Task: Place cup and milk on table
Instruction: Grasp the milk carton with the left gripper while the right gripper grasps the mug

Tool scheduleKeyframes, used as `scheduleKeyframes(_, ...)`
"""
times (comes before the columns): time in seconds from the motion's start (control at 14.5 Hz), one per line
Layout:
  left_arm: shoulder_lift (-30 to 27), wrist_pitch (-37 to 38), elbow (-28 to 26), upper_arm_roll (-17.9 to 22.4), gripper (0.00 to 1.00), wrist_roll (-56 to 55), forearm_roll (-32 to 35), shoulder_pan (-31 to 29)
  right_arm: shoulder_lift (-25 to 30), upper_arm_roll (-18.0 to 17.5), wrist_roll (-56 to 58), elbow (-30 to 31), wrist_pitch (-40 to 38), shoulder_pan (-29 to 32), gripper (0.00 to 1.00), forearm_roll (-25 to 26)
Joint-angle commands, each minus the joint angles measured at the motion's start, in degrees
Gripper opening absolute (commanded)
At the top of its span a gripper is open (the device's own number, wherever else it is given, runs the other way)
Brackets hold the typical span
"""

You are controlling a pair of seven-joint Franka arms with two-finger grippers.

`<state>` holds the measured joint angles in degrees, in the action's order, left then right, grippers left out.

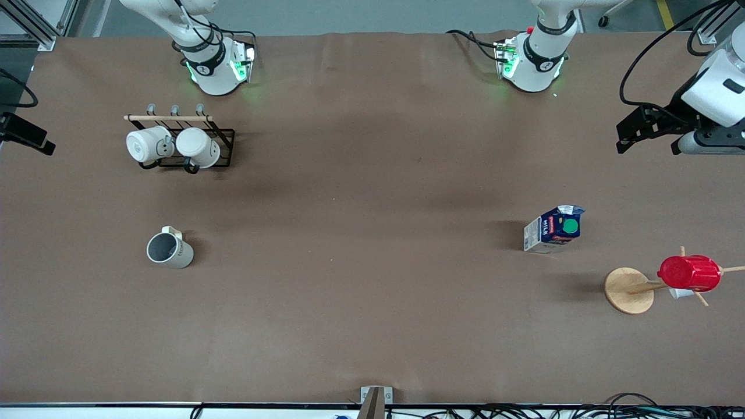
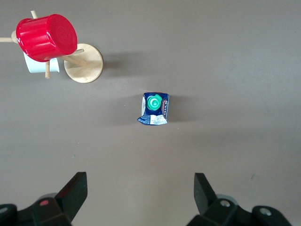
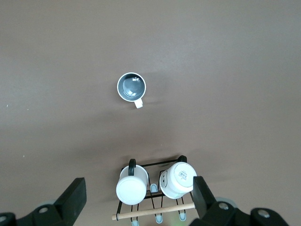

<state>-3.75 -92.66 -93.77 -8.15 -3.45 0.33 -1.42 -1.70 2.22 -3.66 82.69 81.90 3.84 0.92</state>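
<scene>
The cup (image 1: 169, 249) stands upright on the table (image 1: 372, 233) toward the right arm's end, nearer to the front camera than the mug rack. It also shows in the right wrist view (image 3: 131, 87). The milk (image 1: 553, 228) stands upright on the table toward the left arm's end, and shows in the left wrist view (image 2: 154, 108) with its green cap up. My left gripper (image 1: 649, 145) is open and empty, high above the table, as its own view (image 2: 139, 181) shows. My right gripper (image 3: 138, 188) is open and empty, high over the mug rack.
A black wire rack (image 1: 224, 135) with two white mugs (image 1: 174, 145) stands near the right arm's base. A wooden cup tree (image 1: 628, 290) holding a red ribbed cup (image 1: 689, 273) stands near the milk, nearer to the front camera.
</scene>
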Motion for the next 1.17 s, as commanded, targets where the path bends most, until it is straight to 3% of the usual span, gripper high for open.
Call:
scheduleKeyframes(0.0,0.32,2.03,0.87,-0.11,1.0,0.99,0.11,0.01,0.2,-0.03,0.5,-0.51,-0.78,0.2,1.0,-0.57)
scheduleKeyframes(0.28,3.48,2.04,2.97,-0.11,1.0,0.99,0.2,-0.34,0.2,-0.11,0.59,-0.43,-0.86,0.11,1.0,-0.57)
scheduleKeyframes(0.48,5.94,0.12,1.23,-0.03,1.0,0.99,0.11,-0.52,0.03,-0.12,5.92,-0.34,-0.87,0.11,1.0,-0.74)
scheduleKeyframes(0.76,6.39,-14.79,-10.52,-0.03,1.0,0.99,0.11,-0.69,-4.96,-0.03,10.78,-0.34,0.96,0.46,1.0,-1.27)
scheduleKeyframes(0.97,9.89,-23.33,-14.93,-0.03,1.0,0.99,0.11,-0.69,-10.77,-0.03,12.96,1.76,9.21,0.46,1.0,-1.27)
scheduleKeyframes(1.1,12.26,-28.34,-16.96,-0.03,1.0,0.99,0.11,-0.69,-12.45,-0.03,17.53,6.75,17.89,0.64,1.0,-1.36)
